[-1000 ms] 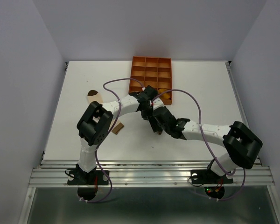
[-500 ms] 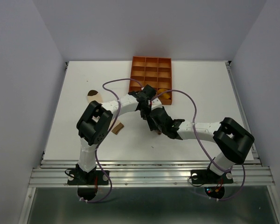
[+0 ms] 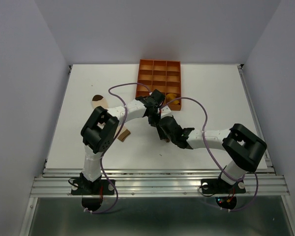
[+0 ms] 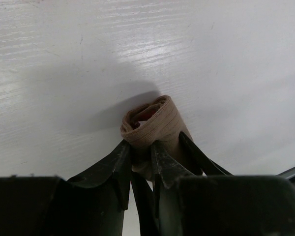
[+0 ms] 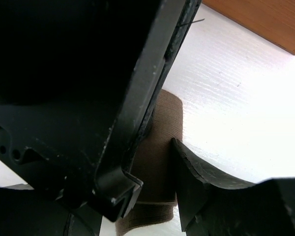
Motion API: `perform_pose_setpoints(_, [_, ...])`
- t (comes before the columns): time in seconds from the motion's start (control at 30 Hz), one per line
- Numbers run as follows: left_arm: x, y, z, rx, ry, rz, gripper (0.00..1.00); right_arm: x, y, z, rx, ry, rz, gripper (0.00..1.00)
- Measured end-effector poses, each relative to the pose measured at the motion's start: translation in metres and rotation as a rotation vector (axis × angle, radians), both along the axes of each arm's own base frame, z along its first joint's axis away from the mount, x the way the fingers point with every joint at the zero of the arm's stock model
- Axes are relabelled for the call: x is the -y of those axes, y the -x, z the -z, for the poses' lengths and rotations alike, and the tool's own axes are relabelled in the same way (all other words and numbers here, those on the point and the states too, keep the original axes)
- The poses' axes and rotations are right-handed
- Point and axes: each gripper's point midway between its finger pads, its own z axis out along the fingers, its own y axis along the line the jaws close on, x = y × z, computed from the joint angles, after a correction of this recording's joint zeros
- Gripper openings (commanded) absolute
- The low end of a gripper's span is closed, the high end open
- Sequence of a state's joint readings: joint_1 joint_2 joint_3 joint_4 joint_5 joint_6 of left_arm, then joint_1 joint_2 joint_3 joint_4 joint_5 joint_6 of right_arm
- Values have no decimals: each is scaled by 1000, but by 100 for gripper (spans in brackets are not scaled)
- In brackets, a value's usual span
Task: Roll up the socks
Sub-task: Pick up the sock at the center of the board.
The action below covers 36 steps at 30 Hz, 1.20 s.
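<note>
Pinching the rolled taupe-brown sock (image 4: 152, 118) at centre frame, the left gripper (image 4: 141, 148) holds it on the white worktop (image 4: 64, 59); the right gripper (image 3: 165, 134) flanks it, its fingers part open.

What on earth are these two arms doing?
They are rolling socks. The left gripper pinches a rolled-up taupe-brown sock over the table, with the right gripper crowded close beside it. A mustard-yellow sock sits in the orange tray; a cream sock lies off to the left.
</note>
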<state>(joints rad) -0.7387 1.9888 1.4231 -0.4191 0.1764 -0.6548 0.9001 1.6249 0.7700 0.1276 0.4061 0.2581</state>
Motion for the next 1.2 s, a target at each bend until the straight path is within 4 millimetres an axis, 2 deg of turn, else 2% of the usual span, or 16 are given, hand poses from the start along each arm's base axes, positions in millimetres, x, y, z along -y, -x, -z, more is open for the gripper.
perform_pose_setpoints(0.3, [0, 0, 0, -7, 7, -1, 21, -1, -1, 4, 5, 11, 0, 55])
perform_pose_setpoints(0.57, [-3, -3, 1, -18, 15, -7, 21, -4, -2, 6, 6, 25, -7, 45])
perform_pose_setpoints(0.7, [-4, -4, 1, -22, 16, -11, 21, -6, -4, 6, 6, 27, -5, 27])
perform_pose_setpoints(0.8, [-6, -6, 1, -22, 16, -17, 24, -8, -6, 6, 6, 26, -1, 2])
perform_pose_setpoints(0.9, [-8, -8, 1, -23, 17, -21, 31, -9, -6, 6, 4, 27, 2, 1])
perform_pose_setpoints(1.0, [-7, -8, 0, -25, 23, -20, 45, -8, -5, 7, -3, 32, 2, 1])
perform_pose_setpoints(1.2, [-9, -6, -1, -40, 35, -16, 45, -5, 0, 6, -20, 23, 7, 1])
